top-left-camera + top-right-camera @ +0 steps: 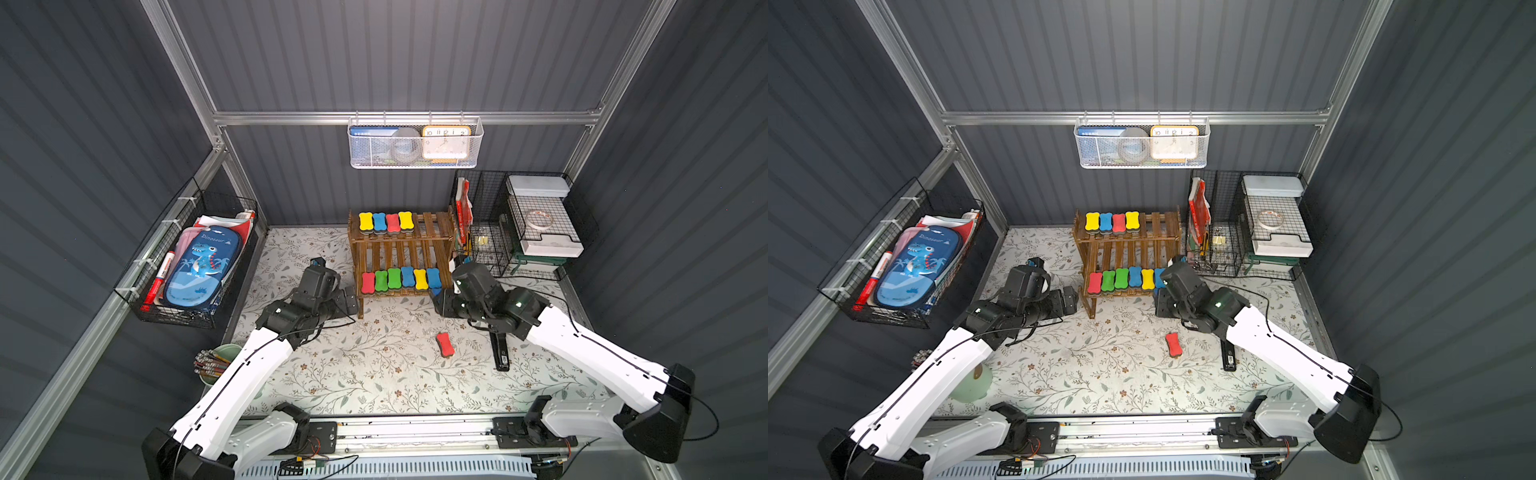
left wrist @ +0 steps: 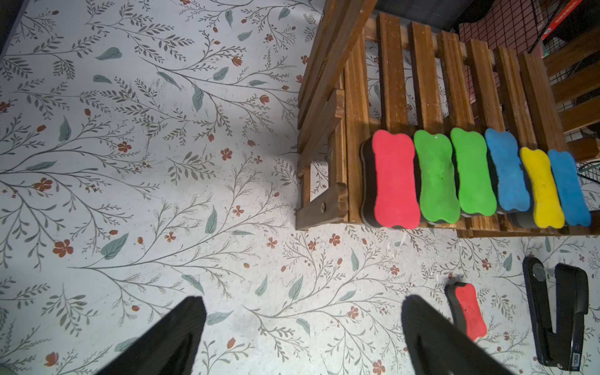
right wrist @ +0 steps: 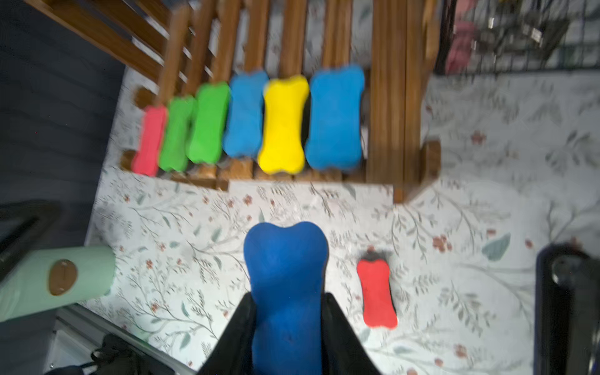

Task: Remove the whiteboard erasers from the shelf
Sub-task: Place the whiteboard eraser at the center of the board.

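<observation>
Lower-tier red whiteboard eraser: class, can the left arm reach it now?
Probably yes: the left fingers, open and empty, sit by the shelf at the end holding the red eraser; nothing between.

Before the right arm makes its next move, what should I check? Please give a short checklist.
1. Right gripper closed on the blue eraser: ok.
2. Blue eraser clear of the shelf: ok, it is in front of it, over the table.
3. Bare table beside the red eraser for setting down: ok.
4. Left gripper open and empty: ok.
5. Shelf emptied: not ok; six lower-tier erasers and four upper-tier erasers sit there.
</observation>
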Controlling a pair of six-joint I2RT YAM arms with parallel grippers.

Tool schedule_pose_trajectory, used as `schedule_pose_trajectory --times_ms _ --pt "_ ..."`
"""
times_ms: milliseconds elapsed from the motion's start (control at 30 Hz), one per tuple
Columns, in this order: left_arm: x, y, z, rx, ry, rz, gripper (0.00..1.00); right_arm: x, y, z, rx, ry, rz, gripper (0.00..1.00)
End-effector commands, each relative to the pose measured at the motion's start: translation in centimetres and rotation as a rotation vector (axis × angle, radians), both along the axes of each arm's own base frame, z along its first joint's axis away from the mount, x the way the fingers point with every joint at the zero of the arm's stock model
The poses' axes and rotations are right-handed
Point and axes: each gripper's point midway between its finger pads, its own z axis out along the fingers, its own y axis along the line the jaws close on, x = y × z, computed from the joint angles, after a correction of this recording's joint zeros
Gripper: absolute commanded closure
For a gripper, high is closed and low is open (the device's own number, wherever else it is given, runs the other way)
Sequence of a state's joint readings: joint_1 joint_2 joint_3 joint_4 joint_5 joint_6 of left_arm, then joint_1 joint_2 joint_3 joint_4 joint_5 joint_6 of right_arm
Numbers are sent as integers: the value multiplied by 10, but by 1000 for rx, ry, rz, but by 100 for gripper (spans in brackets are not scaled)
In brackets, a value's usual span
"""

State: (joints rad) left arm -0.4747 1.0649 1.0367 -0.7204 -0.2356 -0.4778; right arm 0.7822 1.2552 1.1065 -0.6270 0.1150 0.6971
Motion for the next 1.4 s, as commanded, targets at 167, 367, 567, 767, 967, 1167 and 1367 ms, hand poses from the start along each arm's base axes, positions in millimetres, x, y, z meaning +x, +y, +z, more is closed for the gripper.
schedule_pose_trajectory --times_ms 167,367,567,767,967,1167,1367 --pt "-4 2 0 7 7 -14 1 -21 31 -83 30 219 -36 73" --pt "-5 2 -3 22 21 -22 1 -18 41 -114 -19 289 -45 73" --pt "-6 5 -1 33 13 -23 1 -18 38 -134 -77 342 -79 73" --pt "-8 5 -5 28 15 -23 1 -13 23 -142 -149 339 -129 72" --pt "-8 5 -4 25 13 -20 1 -12 22 -151 -158 374 -125 64" --pt "-8 5 -4 25 16 -17 1 -13 25 -162 -160 429 -111 61" --pt "-8 6 -2 28 14 -16 1 -13 26 -154 -149 413 -98 46"
